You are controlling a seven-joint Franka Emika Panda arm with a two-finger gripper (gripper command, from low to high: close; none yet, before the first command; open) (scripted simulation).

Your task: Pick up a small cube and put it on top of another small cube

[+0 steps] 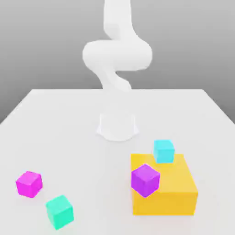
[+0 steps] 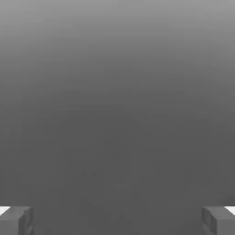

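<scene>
White tabletop [image 1: 64, 119] carries every object, with the white arm [image 1: 117, 55] rising from its base at the far middle. Largest is the yellow block [image 1: 176, 190], near the exterior view's right; the light cyan cube [image 1: 164, 151] rests on its far edge, and a violet cube [image 1: 145, 180] sits at its near-left corner. The magenta cube [image 1: 29, 183], the thing to be lifted, lies on the tabletop at the exterior view's near left, well apart from the block, with a teal cube [image 1: 59, 211] just beside it. In the hand view the end effector [image 2: 117, 220] is released, fingertips [image 2: 16, 219] wide and empty, no cube between them. The coming reach probably runs from the base toward the near left.
</scene>
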